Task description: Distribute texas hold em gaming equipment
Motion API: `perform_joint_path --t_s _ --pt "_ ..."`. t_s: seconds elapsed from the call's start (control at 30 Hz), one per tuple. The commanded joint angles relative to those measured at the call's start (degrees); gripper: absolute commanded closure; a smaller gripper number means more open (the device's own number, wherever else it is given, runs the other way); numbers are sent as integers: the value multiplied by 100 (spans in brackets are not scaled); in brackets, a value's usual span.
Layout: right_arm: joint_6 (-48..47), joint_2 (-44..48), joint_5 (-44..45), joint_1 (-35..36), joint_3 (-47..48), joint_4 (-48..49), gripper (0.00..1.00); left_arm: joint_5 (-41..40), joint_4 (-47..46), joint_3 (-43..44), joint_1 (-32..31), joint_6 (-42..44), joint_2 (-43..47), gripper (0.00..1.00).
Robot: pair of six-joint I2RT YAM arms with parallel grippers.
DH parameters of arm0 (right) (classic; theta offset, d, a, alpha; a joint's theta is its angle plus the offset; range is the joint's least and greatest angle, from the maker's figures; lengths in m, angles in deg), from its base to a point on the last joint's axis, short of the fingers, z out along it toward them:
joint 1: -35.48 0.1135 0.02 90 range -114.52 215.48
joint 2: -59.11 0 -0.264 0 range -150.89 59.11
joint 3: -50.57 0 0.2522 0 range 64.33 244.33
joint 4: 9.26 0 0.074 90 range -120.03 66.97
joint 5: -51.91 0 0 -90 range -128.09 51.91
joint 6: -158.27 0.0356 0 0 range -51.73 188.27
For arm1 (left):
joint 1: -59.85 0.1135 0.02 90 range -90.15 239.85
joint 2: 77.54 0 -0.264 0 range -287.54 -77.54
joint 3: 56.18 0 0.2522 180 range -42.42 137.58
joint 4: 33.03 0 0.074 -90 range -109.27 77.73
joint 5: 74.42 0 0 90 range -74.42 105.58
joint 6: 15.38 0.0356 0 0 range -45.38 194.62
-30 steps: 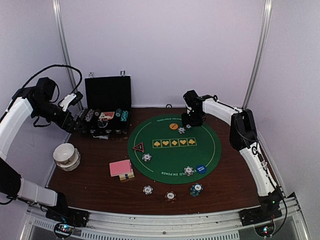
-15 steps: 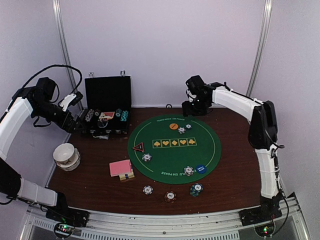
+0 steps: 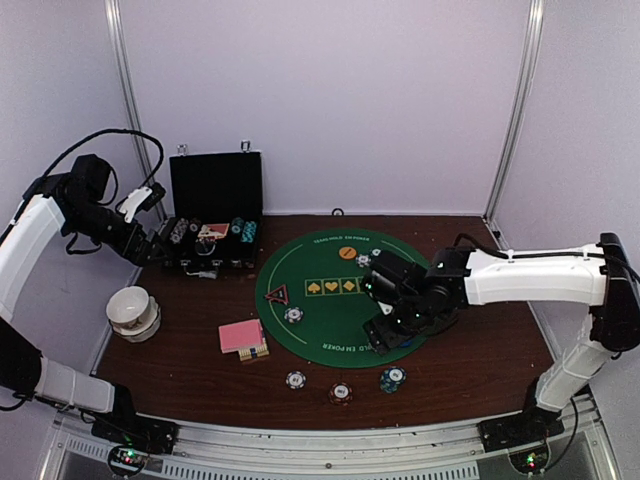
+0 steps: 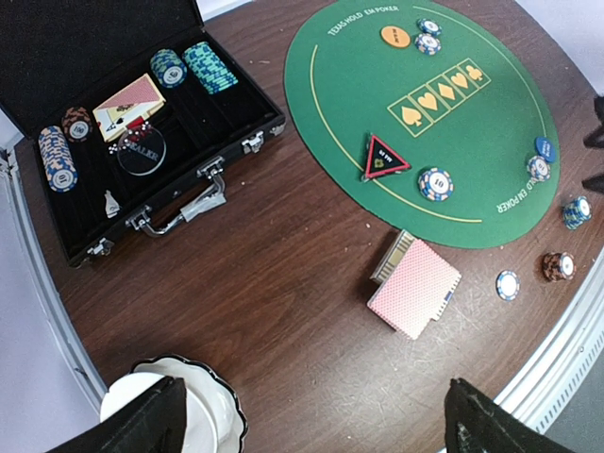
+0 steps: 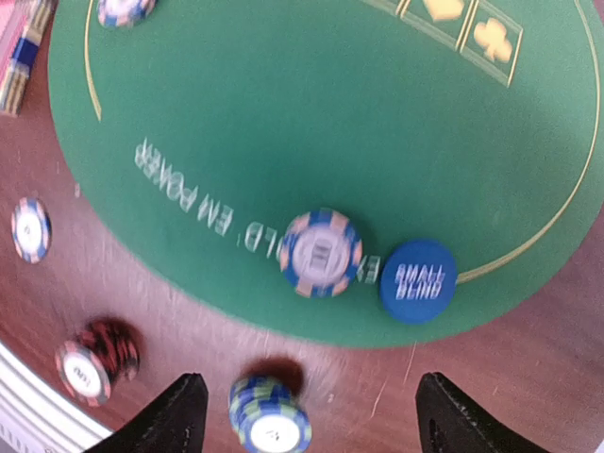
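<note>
My right gripper [image 5: 309, 401] hangs low over the near edge of the green felt mat [image 5: 283, 113], its two fingers spread wide with nothing between them. Its view is a little blurred. Just below it a blue-and-green chip stack [image 5: 269, 420] sits on bare wood, just off the felt. A short way ahead, on the felt, an orange-and-blue striped chip [image 5: 321, 252] lies just beside the blue disc button [image 5: 418, 280]. Off to the side on the wood are a dark red chip stack [image 5: 94, 363] and a single flat chip [image 5: 30, 229]. My left gripper [image 4: 313, 396] is held high at the left of the table, released and empty, above the white bowl [image 4: 212, 392]. From there I see the pink-backed deck [image 4: 415, 288] on the wood close to the mat's rim. The red-edged triangle marker [image 4: 385, 158] lies on the felt with a striped chip [image 4: 435, 183] near it. The orange disc button [image 4: 395, 36] is at the far side, next to two small chips [image 4: 427, 36]. The black chip case [image 4: 142, 123] stands open at the far left, with chips in its slots. The table [image 3: 480, 350] is dark brown wood. An aluminium rail [image 3: 330, 443] runs along its near edge, and pale lilac walls [image 3: 330, 100] and metal posts [image 3: 128, 100] enclose it.
</note>
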Motion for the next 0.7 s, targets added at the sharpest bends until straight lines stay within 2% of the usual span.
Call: perform_joint_path --t_s 0.0,0.27,0.67 --pt "806 439 191 492 -301 -448 18 123 -62 112 -14 62 102 2" --pt "904 377 -329 535 -919 -57 15 125 -66 103 -14 60 117 3" --pt "721 -109 -861 540 -1083 441 19 84 -38 120 -14 60 125 2"
